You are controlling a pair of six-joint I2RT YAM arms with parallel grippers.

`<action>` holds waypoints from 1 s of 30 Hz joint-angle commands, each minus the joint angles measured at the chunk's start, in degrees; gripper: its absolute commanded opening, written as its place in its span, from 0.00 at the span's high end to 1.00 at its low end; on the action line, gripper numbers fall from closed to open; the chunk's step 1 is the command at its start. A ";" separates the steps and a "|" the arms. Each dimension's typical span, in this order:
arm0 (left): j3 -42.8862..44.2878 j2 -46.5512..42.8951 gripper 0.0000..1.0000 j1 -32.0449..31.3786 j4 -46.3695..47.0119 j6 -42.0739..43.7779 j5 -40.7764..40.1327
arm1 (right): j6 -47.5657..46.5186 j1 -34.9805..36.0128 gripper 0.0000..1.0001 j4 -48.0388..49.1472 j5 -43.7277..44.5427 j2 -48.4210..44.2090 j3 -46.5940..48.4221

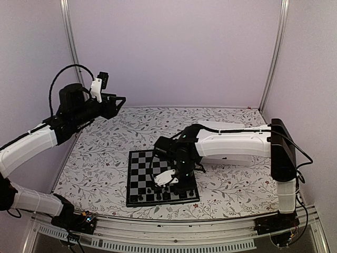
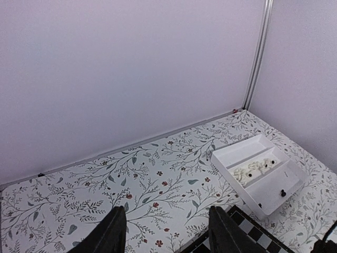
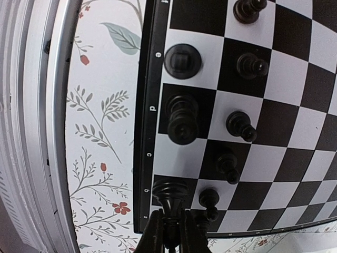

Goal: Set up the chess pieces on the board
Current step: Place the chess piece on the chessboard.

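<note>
Floral table point(image 1: 105, 142); R gripper point(image 3: 169, 225) grips piece point(image 3: 169, 193), prob. at board point(image 3: 295, 132) edge.

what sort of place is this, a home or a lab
Most likely a robot lab cell, not a home: plain walls and metal posts box in a cloth-covered table, the left arm and right arm are bolted to a rail, and a board lies between them.

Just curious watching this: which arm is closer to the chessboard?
Right. The right gripper sits low over the board's near edge, shut on a black piece; the left gripper hangs open, high over the table's left side.
</note>
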 commanded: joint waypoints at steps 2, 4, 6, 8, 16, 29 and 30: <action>0.45 0.01 0.45 0.40 -0.07 0.63 -0.37 | 0.50 0.98 0.93 -0.57 0.51 1.50 1.54; 0.45 0.15 0.45 0.40 -0.16 0.60 -0.32 | 0.50 1.18 0.93 -0.54 0.39 1.78 1.79; 0.45 0.19 0.45 0.46 -0.16 0.62 -0.22 | 0.52 1.24 0.93 -0.39 0.37 2.08 1.91; 0.45 0.28 0.45 0.41 -0.16 0.59 -0.16 | 0.59 1.26 0.92 -0.28 0.43 2.43 1.96; 0.54 0.63 0.45 0.44 -0.21 0.25 0.64 | 1.02 1.29 0.89 0.43 0.91 3.70 2.47; 0.63 1.07 0.45 0.38 -0.25 -0.13 1.37 | 1.46 1.29 0.82 1.07 1.08 4.29 2.92; 0.63 1.12 0.45 0.45 -0.25 -0.24 1.44 | 1.47 1.30 0.82 1.04 1.01 4.29 2.96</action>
